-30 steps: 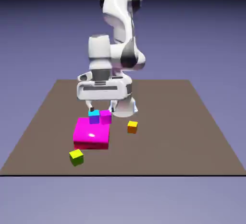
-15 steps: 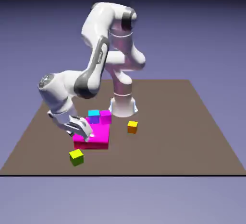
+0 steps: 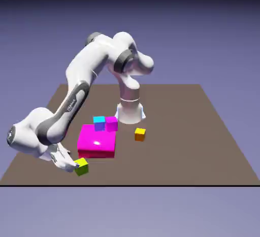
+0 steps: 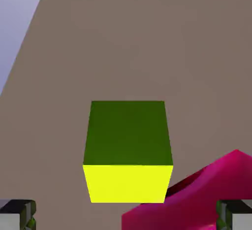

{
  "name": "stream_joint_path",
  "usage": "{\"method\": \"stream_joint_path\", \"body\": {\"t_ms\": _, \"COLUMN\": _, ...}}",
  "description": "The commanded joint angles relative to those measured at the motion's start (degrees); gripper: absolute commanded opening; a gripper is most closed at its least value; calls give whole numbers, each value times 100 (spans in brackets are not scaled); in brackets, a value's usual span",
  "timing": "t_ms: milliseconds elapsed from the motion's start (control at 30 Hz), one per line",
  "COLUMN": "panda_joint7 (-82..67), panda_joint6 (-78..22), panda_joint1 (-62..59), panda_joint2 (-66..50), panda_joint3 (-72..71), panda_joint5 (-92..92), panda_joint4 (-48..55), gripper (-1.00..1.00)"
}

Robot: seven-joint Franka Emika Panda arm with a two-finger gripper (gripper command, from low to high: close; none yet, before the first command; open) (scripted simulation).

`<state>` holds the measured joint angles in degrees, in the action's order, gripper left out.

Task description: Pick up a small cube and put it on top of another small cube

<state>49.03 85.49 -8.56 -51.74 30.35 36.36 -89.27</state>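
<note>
Swung farther down toward eight o'clock in the exterior view, the white arm (image 3: 76,94) now reaches low, bringing its claw (image 3: 72,160) beside the small yellow-green cube (image 3: 81,166); the blocks and cubes lie where they did.

Beneath everything spreads the brown tabletop (image 3: 177,144), which also fills most of the hand view, with backdrop showing toward ten o'clock.

On it, the flat magenta block (image 3: 96,142) sits between seven and eight o'clock from the robot's base (image 3: 130,112). Its corner shows toward five o'clock in the hand view.

The claw is spread wide and tilted in the exterior view, pinching nothing. In the hand view its fingertips stand well apart at eight and four o'clock, with the yellow-green cube ahead of the gap, dark green face and lime face showing.

That cube rests on the tabletop at seven o'clock from the block. The small magenta cube (image 3: 111,124) and the blue cube (image 3: 99,124) sit side by side around the block's twelve-o'clock edge; whether they touch it, I cannot tell. The small orange cube (image 3: 140,134) lies near three o'clock from the block.
</note>
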Motion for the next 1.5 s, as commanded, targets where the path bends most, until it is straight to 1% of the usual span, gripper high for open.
{"method": "stream_joint_path", "body": {"t_ms": 0, "panda_joint7": -59, "panda_joint6": 219, "panda_joint1": 71, "panda_joint2": -36, "panda_joint3": -41, "panda_joint5": 64, "panda_joint4": -208, "gripper": 0}}
{"method": "stream_joint_path", "body": {"t_ms": 67, "panda_joint7": -149, "panda_joint6": 553, "panda_joint1": 179, "panda_joint2": -92, "panda_joint3": -104, "panda_joint5": 161, "panda_joint4": -525, "gripper": 0}}
{"method": "stream_joint_path", "body": {"t_ms": 100, "panda_joint7": -149, "panda_joint6": 553, "panda_joint1": 179, "panda_joint2": -92, "panda_joint3": -104, "panda_joint5": 161, "panda_joint4": -525, "gripper": -100}}
{"method": "stream_joint_path", "body": {"t_ms": 133, "panda_joint7": -149, "panda_joint6": 553, "panda_joint1": 179, "panda_joint2": -92, "panda_joint3": -104, "panda_joint5": 161, "panda_joint4": -525, "gripper": -100}}
{"method": "stream_joint_path", "body": {"t_ms": 233, "panda_joint7": 27, "panda_joint6": -102, "panda_joint1": -33, "panda_joint2": 17, "panda_joint3": 19, "panda_joint5": -30, "panda_joint4": 97, "gripper": -100}}
{"method": "stream_joint_path", "body": {"t_ms": 267, "panda_joint7": 104, "panda_joint6": -184, "panda_joint1": -84, "panda_joint2": 134, "panda_joint3": 41, "panda_joint5": -75, "panda_joint4": 110, "gripper": -100}}
{"method": "stream_joint_path", "body": {"t_ms": 1433, "panda_joint7": 3452, "panda_joint6": 2346, "panda_joint1": -1113, "panda_joint2": 7401, "panda_joint3": 38, "panda_joint5": -947, "panda_joint4": -7097, "gripper": -100}}
{"method": "stream_joint_path", "body": {"t_ms": 1467, "panda_joint7": 3477, "panda_joint6": 2365, "panda_joint1": -1121, "panda_joint2": 7456, "panda_joint3": 38, "panda_joint5": -953, "panda_joint4": -7150, "gripper": -100}}
